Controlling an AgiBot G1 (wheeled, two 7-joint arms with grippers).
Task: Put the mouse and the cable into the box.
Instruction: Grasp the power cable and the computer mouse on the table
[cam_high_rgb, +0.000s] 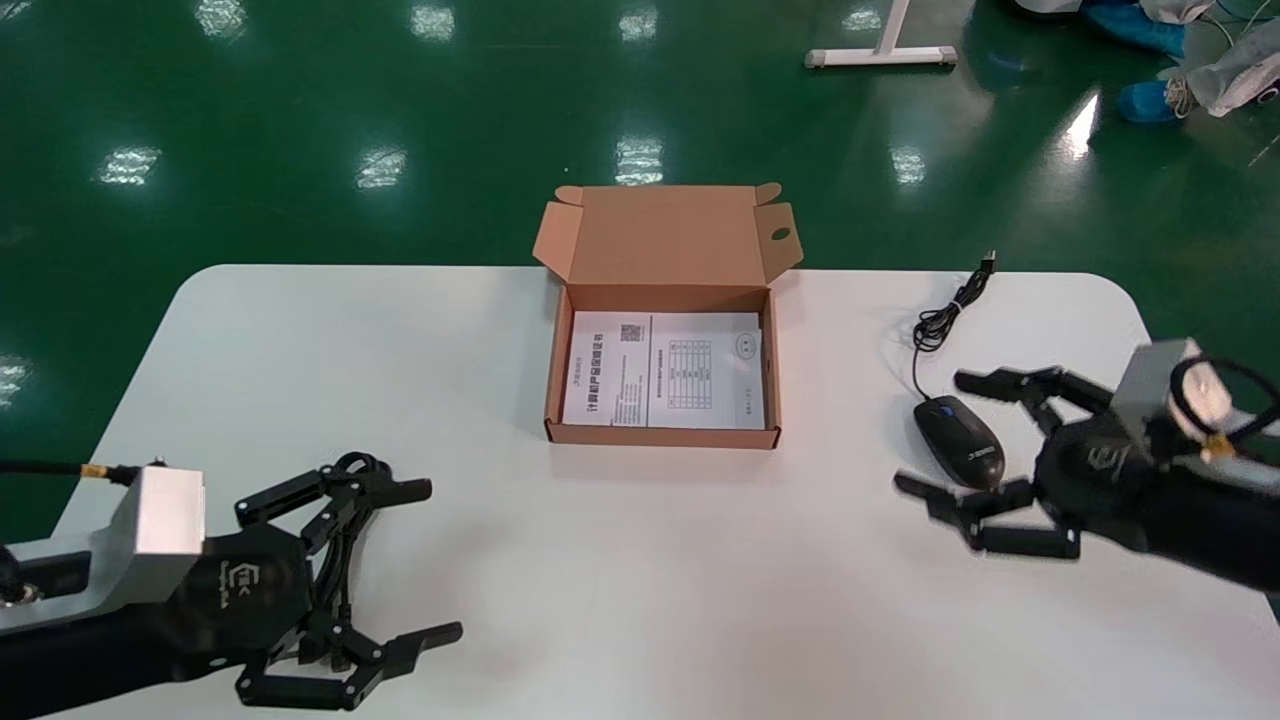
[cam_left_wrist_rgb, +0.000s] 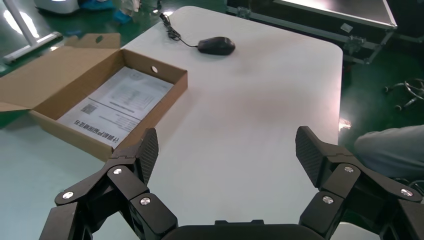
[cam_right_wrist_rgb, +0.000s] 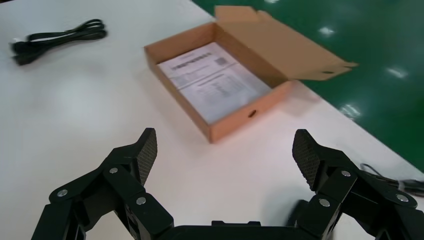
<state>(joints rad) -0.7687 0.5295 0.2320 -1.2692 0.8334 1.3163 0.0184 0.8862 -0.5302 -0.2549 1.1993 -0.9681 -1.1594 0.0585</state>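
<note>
1. One black oval mouse (cam_high_rgb: 958, 440) is lying on the white table (cam_high_rgb: 700, 600), right of the open brown cardboard box (cam_high_rgb: 660, 435).
2. The right gripper (cam_high_rgb: 935, 432) is hanging around it, jaws spread, holding nothing.
3. The left gripper (cam_high_rgb: 440, 560) is hovering at the front left, jaws spread too, beside a bundled black cable (cam_right_wrist_rgb: 60, 37).

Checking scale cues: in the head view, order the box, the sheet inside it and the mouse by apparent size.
1. box
2. sheet
3. mouse, by the open right claw
Clear gaps; nearness changes nothing.

left pincer (cam_high_rgb: 440, 560) spread wide, right pincer (cam_high_rgb: 930, 432) likewise (both raised)
</note>
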